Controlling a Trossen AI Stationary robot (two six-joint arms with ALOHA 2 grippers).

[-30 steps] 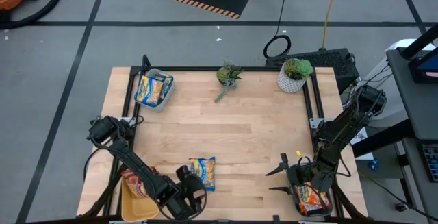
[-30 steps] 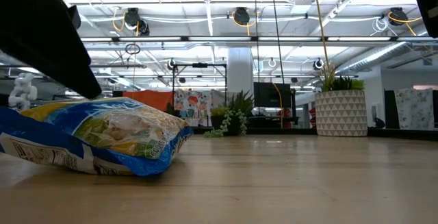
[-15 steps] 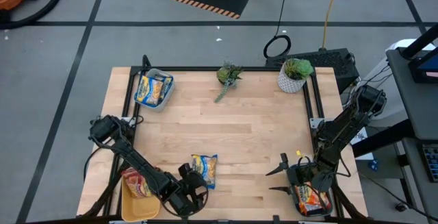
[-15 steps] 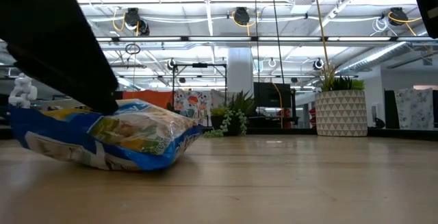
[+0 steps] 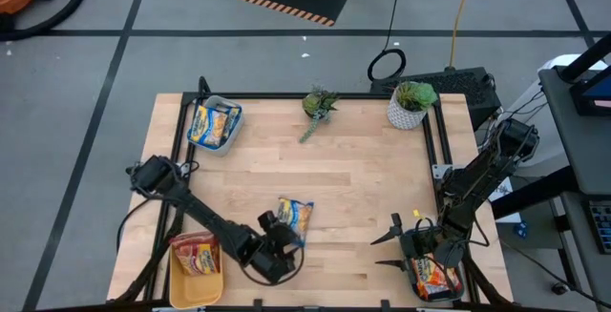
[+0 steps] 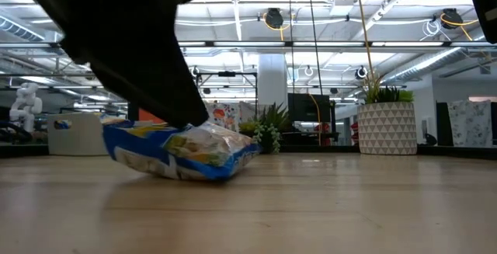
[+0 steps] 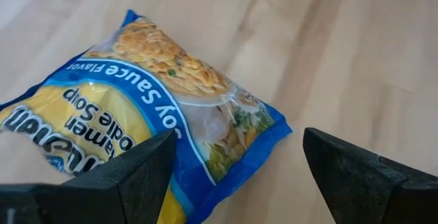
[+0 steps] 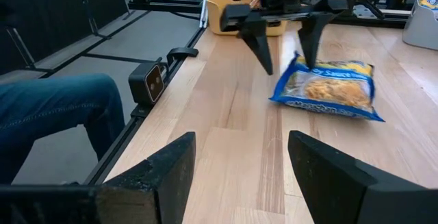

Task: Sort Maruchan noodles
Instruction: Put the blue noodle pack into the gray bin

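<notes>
Nearest the front edge of the desk (image 5: 353,183), the left hand (image 5: 279,247) hung low over one end of a blue-and-yellow noodle packet (image 5: 294,218), fingers spread wide with one finger resting on or just over the packet's end and the other over bare wood beside it (in the left wrist view the packet (image 7: 147,114) lay flat on the wood and was not gripped). From desk height the dark bulk of that arm covered the near part of the packet (image 6: 182,147), which sat on the surface with one end slightly raised. At the front left corner a yellow bin (image 5: 198,276) held a red-and-yellow packet (image 5: 194,257); at the front right corner the right hand (image 5: 389,245) waited, fingers spread and holding nothing, just beside a bin (image 5: 449,288) that held an orange packet (image 5: 433,274). Through the right wrist view the left hand (image 8: 286,35) appeared straddling the near edge of the blue packet (image 8: 328,87). Far across the desk, a grey bin (image 5: 229,135) at the back left corner held further blue-and-yellow packets (image 5: 212,123), with a small loose plant (image 5: 318,108) and a white potted plant (image 5: 410,102) along the back edge. Judgement: the sort looked nearly finished, this packet being the only one loose on the desk, and the step in hand was its pick-up. The next move likely called for centring the fingers across the packet's width, pinching it shut, lifting clear and carrying it to the back-left bin with its matching colours.
</notes>
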